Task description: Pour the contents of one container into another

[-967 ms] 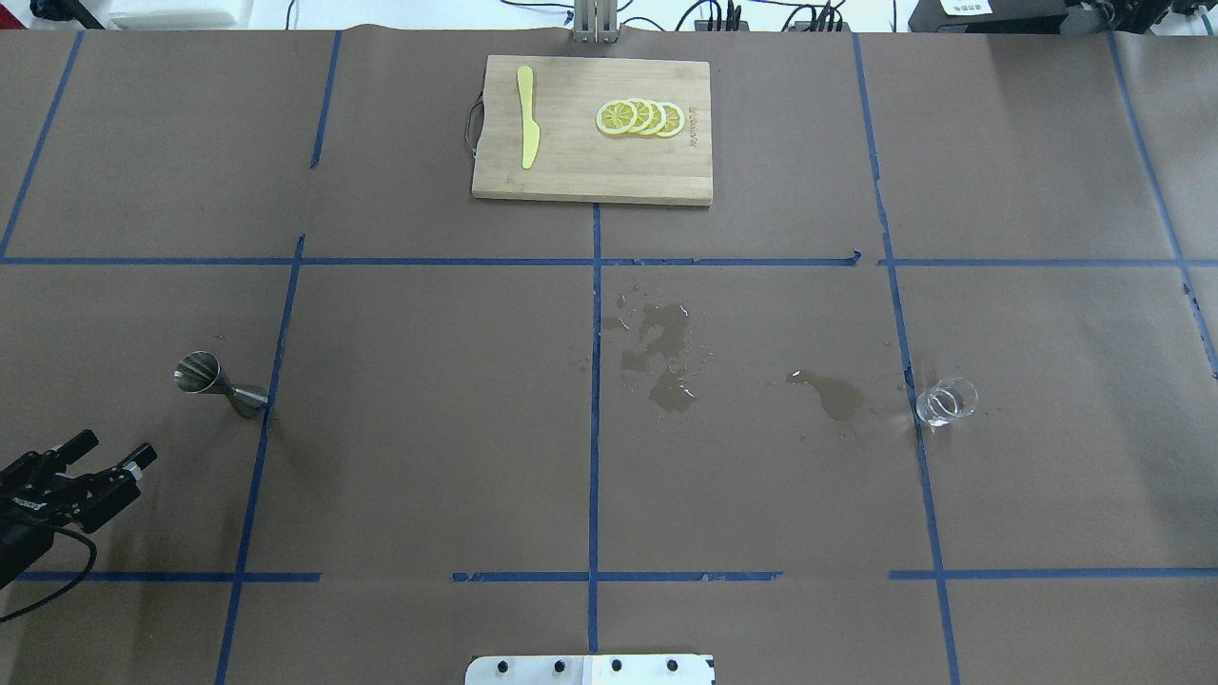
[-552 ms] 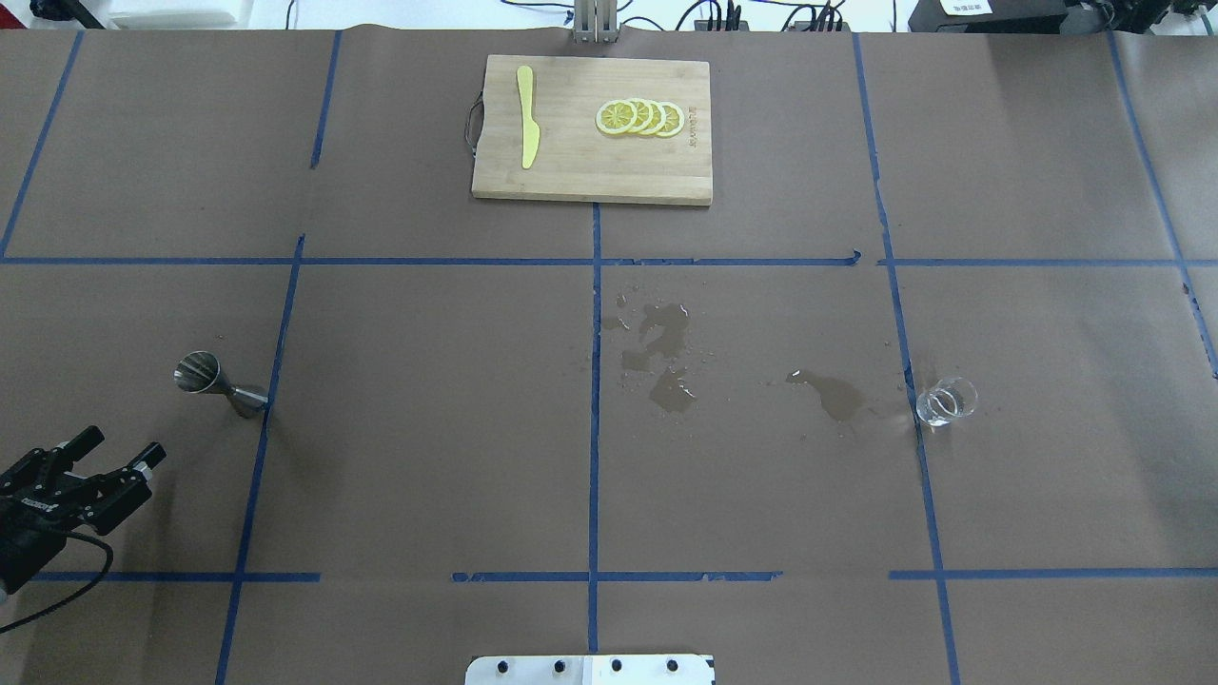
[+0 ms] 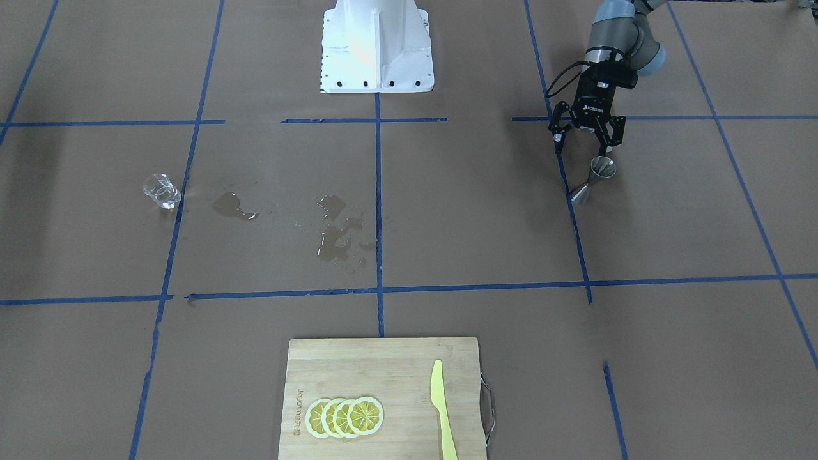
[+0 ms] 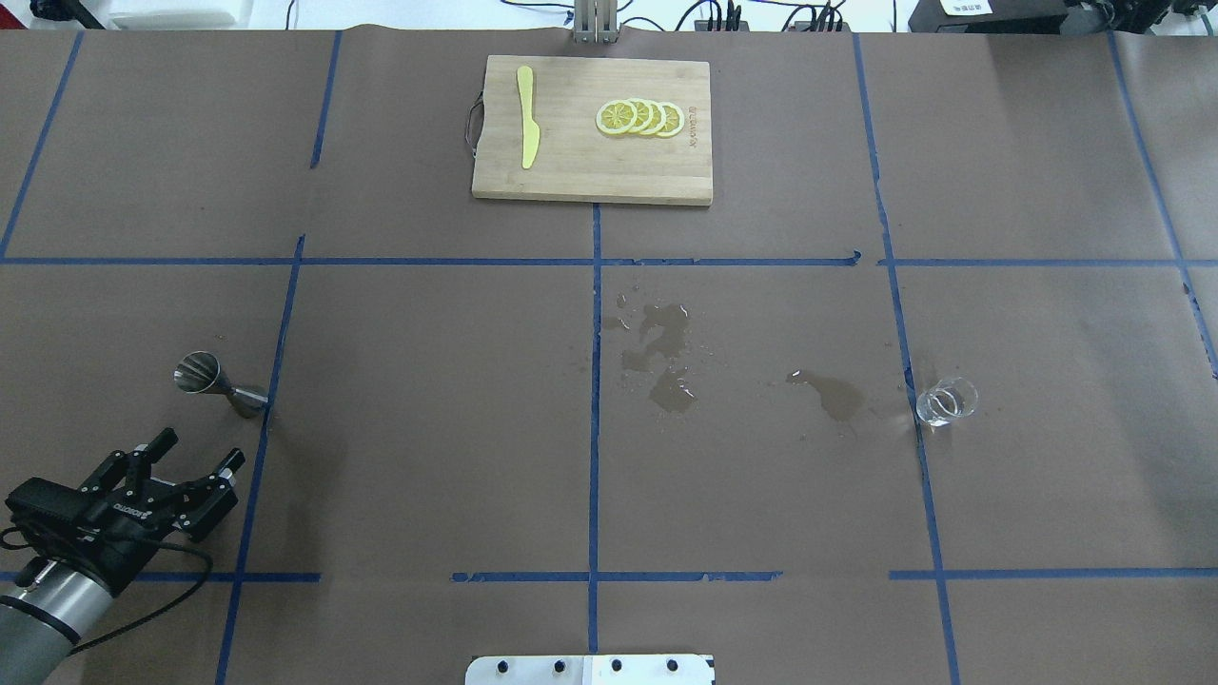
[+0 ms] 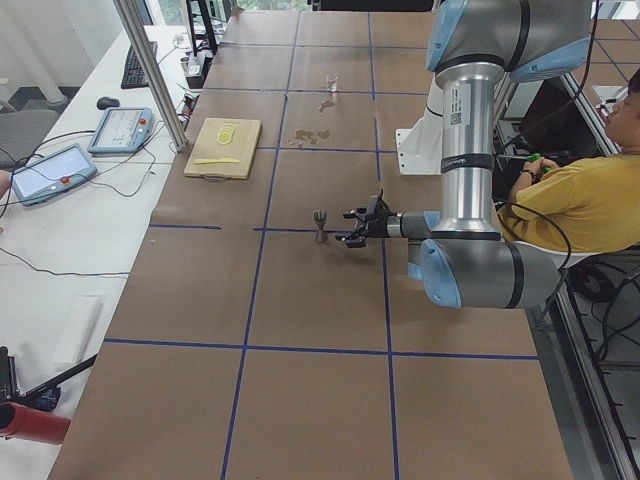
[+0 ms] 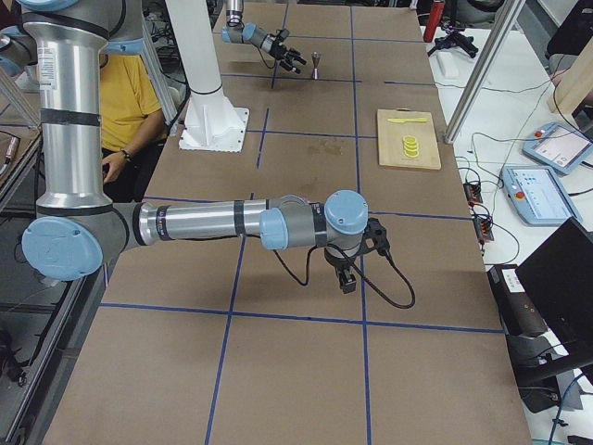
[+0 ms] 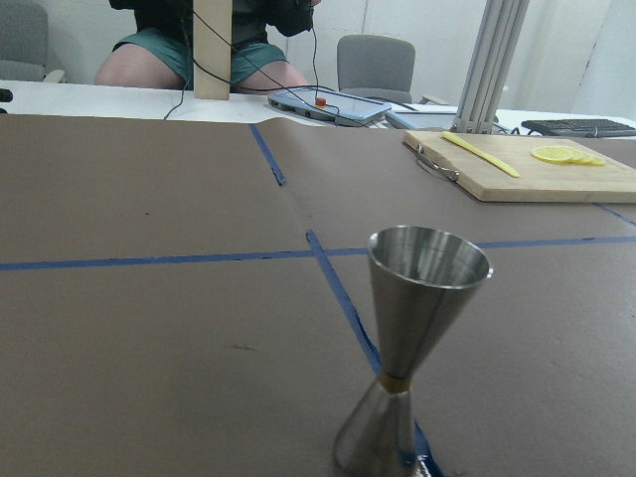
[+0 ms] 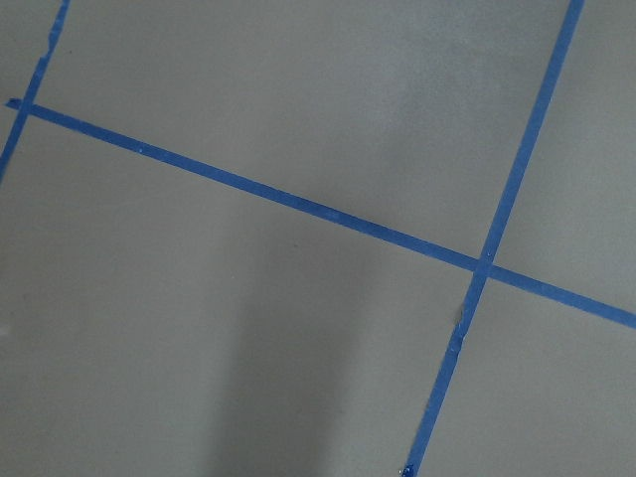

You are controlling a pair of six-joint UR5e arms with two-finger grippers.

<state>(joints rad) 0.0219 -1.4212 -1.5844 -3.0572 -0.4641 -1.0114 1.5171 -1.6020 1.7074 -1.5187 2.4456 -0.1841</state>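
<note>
The steel jigger (image 4: pixel 219 383) stands upright on a blue tape line at the table's left, empty as far as the left wrist view of the jigger (image 7: pixel 412 348) shows. My left gripper (image 4: pixel 200 447) is open just short of it, fingers pointing toward it and touching nothing; in the front view the left gripper (image 3: pixel 583 148) hangs right behind the jigger (image 3: pixel 594 179). The clear glass tumbler (image 4: pixel 945 401) sits far off on the table's right. My right gripper (image 6: pixel 345 276) shows only in the exterior right view, and it is open.
Two wet puddles (image 4: pixel 666 357) (image 4: pixel 833 392) lie mid-table between the containers. A wooden cutting board (image 4: pixel 590 171) at the far edge carries lemon slices (image 4: pixel 639 118) and a yellow knife (image 4: pixel 526 128). A seated person (image 5: pixel 570 200) is beside the robot base (image 3: pixel 376 45).
My left gripper has moved right and forward toward the jigger, staying open, with more of the arm in view. Jigger and tumbler have not moved.
</note>
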